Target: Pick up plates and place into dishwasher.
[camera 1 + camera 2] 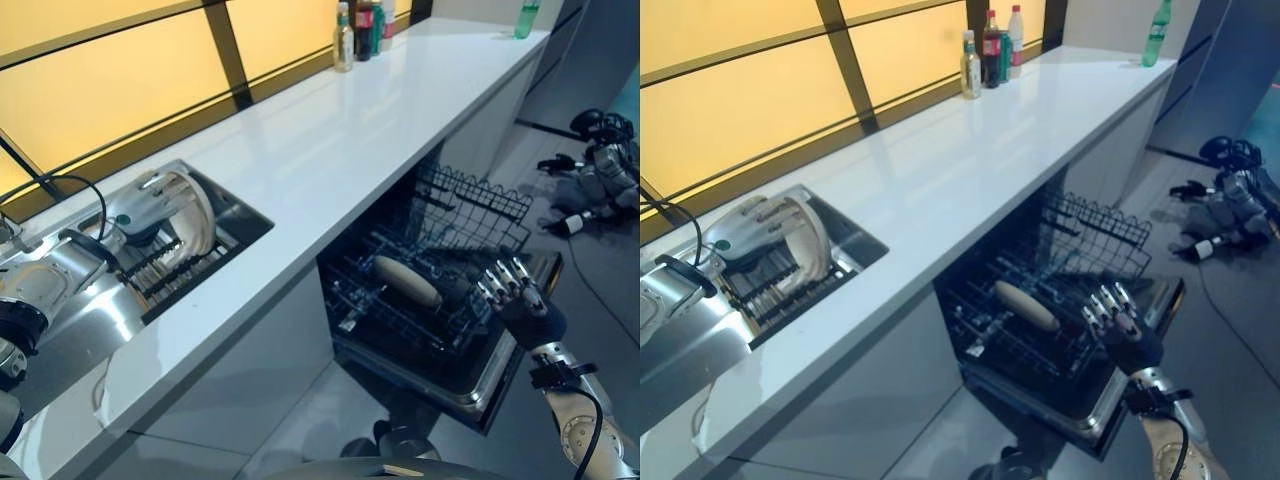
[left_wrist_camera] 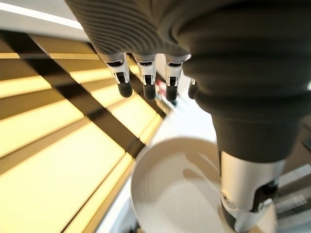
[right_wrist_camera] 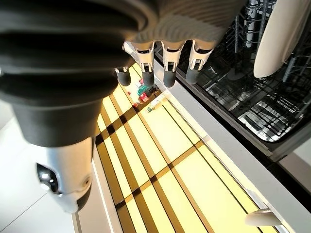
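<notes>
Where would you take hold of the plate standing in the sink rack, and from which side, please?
Probably the upper rim of the plate. It stands nearly on edge in the sink rack, so the top edge is free while the bottom sits between the rack's bars. Come from above, thumb on one face and fingers on the other, with the left hand already beside it.

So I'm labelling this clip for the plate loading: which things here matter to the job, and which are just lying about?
Part of the job:
- plate on the sink rack
- plate in the dishwasher
- dishwasher basket
- left hand at the sink plate
- right hand, open by the basket

Just lying about:
- bottles at the window
- green bottle at the counter's far end
</notes>
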Robot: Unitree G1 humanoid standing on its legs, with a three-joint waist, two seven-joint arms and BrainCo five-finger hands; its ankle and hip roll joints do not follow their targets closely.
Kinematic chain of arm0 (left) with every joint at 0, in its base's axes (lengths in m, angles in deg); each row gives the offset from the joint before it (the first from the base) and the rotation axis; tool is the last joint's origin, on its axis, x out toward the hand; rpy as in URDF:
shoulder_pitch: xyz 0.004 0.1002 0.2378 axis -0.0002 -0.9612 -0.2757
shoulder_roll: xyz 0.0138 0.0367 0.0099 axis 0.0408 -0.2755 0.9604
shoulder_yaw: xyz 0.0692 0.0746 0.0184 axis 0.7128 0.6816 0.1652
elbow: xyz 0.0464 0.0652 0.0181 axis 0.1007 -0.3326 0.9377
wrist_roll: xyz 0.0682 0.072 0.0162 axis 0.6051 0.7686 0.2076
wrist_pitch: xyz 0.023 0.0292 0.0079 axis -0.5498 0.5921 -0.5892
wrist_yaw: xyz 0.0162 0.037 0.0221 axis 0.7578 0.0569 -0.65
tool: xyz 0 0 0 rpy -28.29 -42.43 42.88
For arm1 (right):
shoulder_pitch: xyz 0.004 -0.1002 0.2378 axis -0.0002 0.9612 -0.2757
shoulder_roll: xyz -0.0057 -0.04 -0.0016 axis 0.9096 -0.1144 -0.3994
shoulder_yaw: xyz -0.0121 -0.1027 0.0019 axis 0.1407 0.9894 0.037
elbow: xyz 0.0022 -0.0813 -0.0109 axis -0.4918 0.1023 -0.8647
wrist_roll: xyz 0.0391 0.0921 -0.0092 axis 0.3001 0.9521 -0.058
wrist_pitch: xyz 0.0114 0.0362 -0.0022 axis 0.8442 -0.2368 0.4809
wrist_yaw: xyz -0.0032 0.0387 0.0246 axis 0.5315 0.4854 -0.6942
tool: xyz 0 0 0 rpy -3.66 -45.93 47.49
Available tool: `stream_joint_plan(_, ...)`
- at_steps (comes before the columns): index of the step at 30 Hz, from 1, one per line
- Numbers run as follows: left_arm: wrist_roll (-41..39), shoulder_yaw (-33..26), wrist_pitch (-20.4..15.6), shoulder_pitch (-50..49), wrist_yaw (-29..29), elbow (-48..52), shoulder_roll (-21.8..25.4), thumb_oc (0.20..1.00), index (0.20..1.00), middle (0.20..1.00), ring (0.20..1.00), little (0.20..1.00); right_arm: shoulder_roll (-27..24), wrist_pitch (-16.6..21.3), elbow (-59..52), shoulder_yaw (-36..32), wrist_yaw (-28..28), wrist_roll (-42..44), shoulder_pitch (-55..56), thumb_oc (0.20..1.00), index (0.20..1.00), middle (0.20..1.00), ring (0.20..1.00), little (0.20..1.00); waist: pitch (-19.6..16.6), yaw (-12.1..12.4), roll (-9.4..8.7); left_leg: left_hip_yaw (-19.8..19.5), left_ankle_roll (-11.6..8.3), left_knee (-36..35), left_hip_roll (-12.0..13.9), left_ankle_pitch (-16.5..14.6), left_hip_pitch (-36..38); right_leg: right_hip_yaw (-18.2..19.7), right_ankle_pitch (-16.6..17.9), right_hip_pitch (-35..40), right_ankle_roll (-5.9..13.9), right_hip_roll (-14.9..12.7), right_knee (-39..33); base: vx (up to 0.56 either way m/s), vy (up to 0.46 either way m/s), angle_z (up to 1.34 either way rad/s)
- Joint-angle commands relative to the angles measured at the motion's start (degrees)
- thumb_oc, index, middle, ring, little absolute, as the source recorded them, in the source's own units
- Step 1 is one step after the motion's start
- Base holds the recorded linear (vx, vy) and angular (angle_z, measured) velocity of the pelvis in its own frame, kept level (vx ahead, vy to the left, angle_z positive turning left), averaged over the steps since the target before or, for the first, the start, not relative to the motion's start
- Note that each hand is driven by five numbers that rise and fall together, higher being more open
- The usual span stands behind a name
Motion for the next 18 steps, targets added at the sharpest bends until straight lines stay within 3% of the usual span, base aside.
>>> stream_joint_plan(1,-4.81,-7.92,-0.14,-0.27,-4.87,1.45,2.03,1.000,1.000,1.000,1.000,1.000,-0.87,0.36,-2.04,-2.82,-2.45,2.72,-0.25,1.000,1.000,1.000,1.000,1.000,-1.11,-1.14,-1.33,-3.19,3.25,6.80,-0.58,-1.32,-5.18,-1.50,-2.42,0.14,0.59,1.87,3.21,0.06,-0.012,0.01)
stream_joint_plan(10,-7.50,-9.49,-0.02,-0.31,-3.78,0.03,-0.42,1.000,1.000,1.000,1.000,1.000,-1.13,-1.02,-1.99,-3.62,-2.62,1.65,0.88,1.000,1.000,1.000,1.000,1.000,-1.28,-1.43,-1.14,-3.33,2.44,7.75,0.19,-1.09,-5.07,-2.60,-3.17,0.79,0.27,1.62,3.82,0.06,-0.023,0.00)
stream_joint_plan(18,-7.01,-7.10,0.33,0.90,-0.85,-2.09,-1.75,1.000,1.000,1.000,1.000,1.000,-2.58,-1.73,-2.38,-5.68,-3.58,1.57,2.25,1.000,1.000,1.000,1.000,1.000,-0.44,-2.56,-1.01,-3.32,1.91,8.97,0.70,-0.78,-6.03,-2.52,-3.31,0.32,0.16,1.56,4.51,0.04,-0.015,0.05)
